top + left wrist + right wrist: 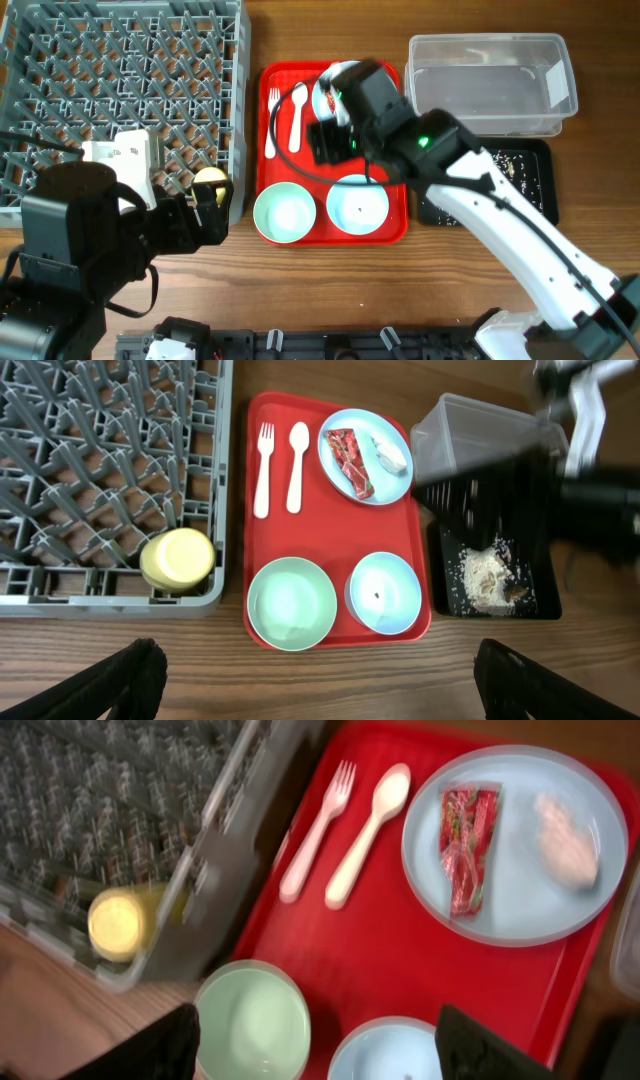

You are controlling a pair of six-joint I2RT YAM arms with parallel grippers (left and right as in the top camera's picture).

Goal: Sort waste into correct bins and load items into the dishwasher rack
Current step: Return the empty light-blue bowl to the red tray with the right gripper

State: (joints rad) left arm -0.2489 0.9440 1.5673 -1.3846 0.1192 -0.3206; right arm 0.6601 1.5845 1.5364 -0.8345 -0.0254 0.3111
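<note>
Holding nothing, we hang our left gripper (318,685) over the yellow cup and right gripper (320,1045) over the plate with jaws spread wide; at the near edge of the red serving tray (335,530), the green bowl (291,602) and blue bowl (385,592) sit side by side. Just left, the yellow cup (177,558) sits in the dishwasher rack (100,460), so we judge loading begun. Farther back lie the fork (263,470), the spoon (297,465) and the plate (372,485) carrying the wrapper (350,460) and a food scrap (390,453); our right arm hovers there, likely to clear this waste first into the crumb-strewn black tray (495,600) or the clear tub (480,425) beyond.
</note>
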